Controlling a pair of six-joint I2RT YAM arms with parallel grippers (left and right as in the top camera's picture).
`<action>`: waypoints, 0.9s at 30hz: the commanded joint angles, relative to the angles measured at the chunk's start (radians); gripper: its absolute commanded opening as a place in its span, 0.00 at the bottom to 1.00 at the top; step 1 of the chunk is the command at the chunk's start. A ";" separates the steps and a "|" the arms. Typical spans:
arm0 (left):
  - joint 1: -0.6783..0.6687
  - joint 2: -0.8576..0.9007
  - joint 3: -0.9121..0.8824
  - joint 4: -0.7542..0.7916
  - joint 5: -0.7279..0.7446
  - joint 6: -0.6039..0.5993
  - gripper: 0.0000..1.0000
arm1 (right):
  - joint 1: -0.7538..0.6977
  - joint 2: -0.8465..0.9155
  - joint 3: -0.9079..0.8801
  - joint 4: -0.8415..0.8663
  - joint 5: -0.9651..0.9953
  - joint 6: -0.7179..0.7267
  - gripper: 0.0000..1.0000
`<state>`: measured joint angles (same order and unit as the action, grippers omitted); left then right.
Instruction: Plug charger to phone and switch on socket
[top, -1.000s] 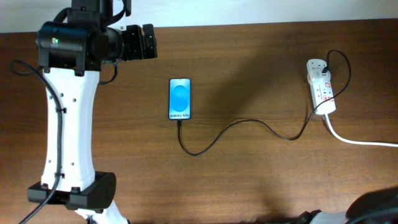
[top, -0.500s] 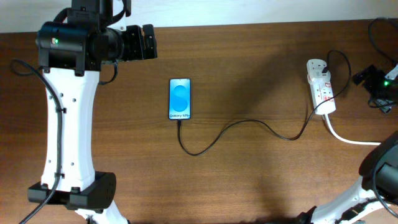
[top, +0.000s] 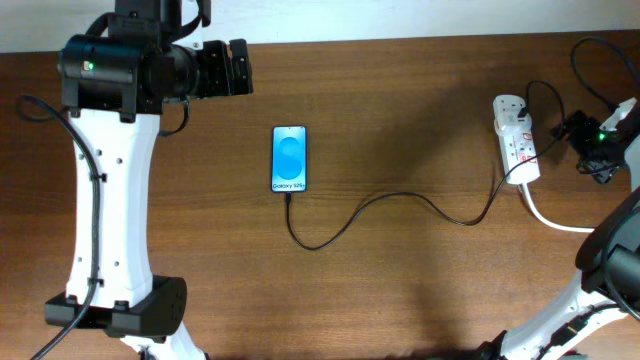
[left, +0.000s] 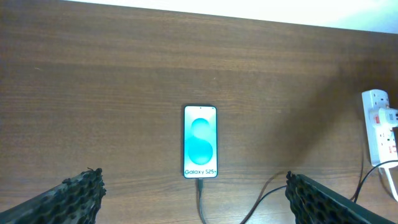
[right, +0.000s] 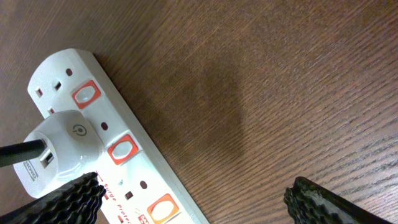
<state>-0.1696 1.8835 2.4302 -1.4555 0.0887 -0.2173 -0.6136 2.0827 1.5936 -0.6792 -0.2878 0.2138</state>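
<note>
The phone (top: 290, 158) lies flat mid-table with its blue screen lit; it also shows in the left wrist view (left: 200, 141). The thin black charger cable (top: 400, 196) has its tip in the phone's bottom edge (left: 200, 185) and curves right to a white plug (right: 62, 146) seated in the white socket strip (top: 517, 140). The strip's red switches (right: 122, 149) show in the right wrist view. My right gripper (top: 575, 128) is open and empty, just right of the strip (right: 199, 208). My left gripper (top: 238, 68) is open and empty (left: 196, 199), up and left of the phone.
The strip's thick white cord (top: 570, 225) runs off to the right edge. The left arm's white column and base (top: 110, 250) stand at the table's left. The table's far edge meets a white wall (left: 249, 7).
My right arm has come in from the right edge and moved left toward the socket strip. The left arm, phone and cable have not moved.
</note>
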 joint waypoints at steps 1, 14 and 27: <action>0.000 -0.002 -0.004 -0.002 -0.008 0.001 0.99 | 0.005 0.008 0.013 0.018 0.013 0.004 0.98; 0.000 -0.002 -0.004 -0.002 -0.007 0.001 0.99 | 0.061 0.032 0.013 0.075 0.068 -0.020 0.98; 0.000 -0.002 -0.004 -0.002 -0.008 0.001 0.99 | 0.065 0.086 -0.009 0.087 0.068 -0.042 0.98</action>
<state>-0.1696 1.8835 2.4302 -1.4559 0.0887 -0.2173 -0.5545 2.1498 1.5932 -0.6033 -0.2317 0.2008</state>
